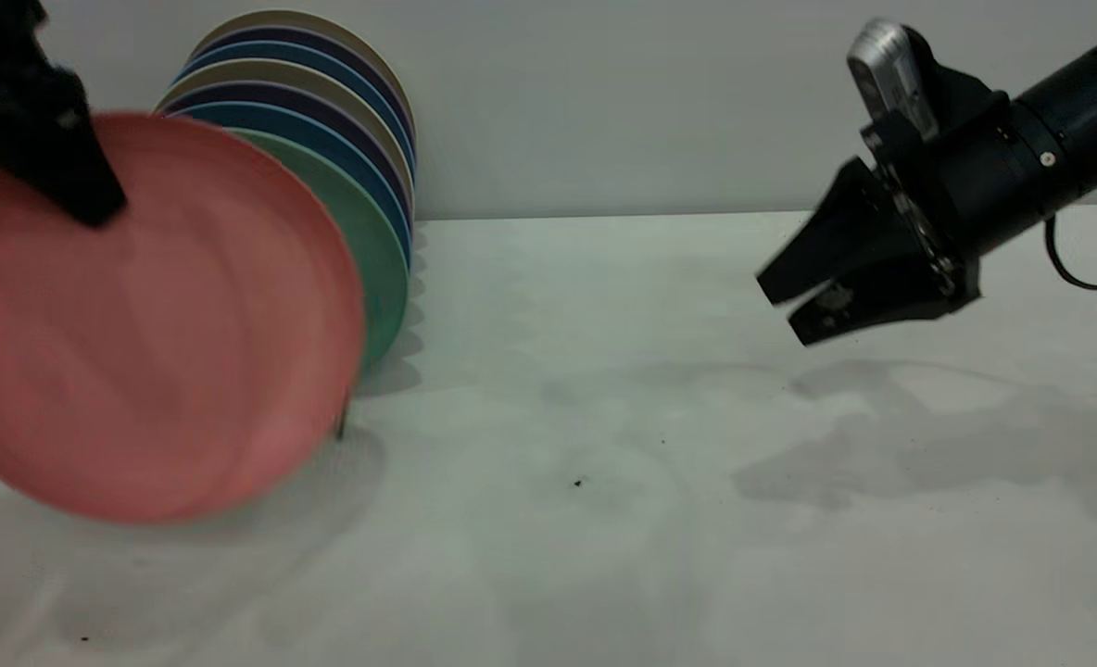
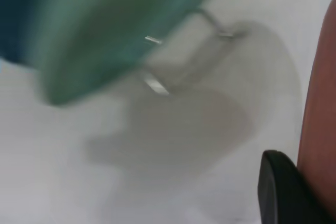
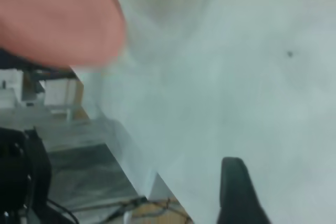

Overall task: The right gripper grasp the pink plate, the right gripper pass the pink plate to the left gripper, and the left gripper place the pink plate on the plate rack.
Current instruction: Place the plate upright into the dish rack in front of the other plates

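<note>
The pink plate (image 1: 159, 324) hangs upright at the left, its lower edge close above the table, just in front of the green plate (image 1: 368, 241). My left gripper (image 1: 94, 208) is shut on the pink plate's upper rim. In the left wrist view one black finger (image 2: 283, 192) presses against the pink plate (image 2: 320, 103), and the plate rack's silver wire loops (image 2: 157, 85) show below the green plate (image 2: 115, 35). In the exterior view only a thin rod of the rack (image 1: 342, 421) shows. My right gripper (image 1: 780, 306) hovers open and empty at the right, above the table. The right wrist view catches the pink plate (image 3: 58, 19) in its top left corner.
Several upright plates in blue, dark purple and beige (image 1: 326, 102) fill the rack behind the green one, against the back wall. The white table (image 1: 604, 445) stretches between the two arms. The table's edge and the floor (image 3: 79, 145) show in the right wrist view.
</note>
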Tool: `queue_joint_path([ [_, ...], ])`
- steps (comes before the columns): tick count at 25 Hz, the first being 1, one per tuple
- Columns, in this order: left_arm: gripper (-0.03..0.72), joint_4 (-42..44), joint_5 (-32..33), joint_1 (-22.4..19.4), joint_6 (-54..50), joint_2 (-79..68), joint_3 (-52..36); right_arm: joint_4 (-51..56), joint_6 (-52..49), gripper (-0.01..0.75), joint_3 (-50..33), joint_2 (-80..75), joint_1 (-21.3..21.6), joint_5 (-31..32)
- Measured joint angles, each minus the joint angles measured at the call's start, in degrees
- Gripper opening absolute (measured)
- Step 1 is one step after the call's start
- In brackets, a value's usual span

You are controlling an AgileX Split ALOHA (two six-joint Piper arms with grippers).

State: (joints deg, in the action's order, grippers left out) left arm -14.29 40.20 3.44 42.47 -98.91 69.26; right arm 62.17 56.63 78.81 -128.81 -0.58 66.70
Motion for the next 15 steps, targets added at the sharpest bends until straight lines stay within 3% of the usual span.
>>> queue_joint_path([
  [4, 0.101, 4.08, -0.34, 2.48, 12.31, 0.0, 4.12, -3.13, -0.82, 0.415, 0.0, 0.0, 0.0, 0.06],
  [11, 0.101, 1.79, 0.38, 6.57, 39.1, 0.0, 7.22, -4.8, -0.84, 0.391, 0.0, 0.0, 0.0, 0.11],
  [15, 0.101, 1.67, -2.38, 6.84, 43.49, 0.0, 7.22, -5.44, -0.85, 0.391, 0.0, 0.0, 0.0, 0.11],
])
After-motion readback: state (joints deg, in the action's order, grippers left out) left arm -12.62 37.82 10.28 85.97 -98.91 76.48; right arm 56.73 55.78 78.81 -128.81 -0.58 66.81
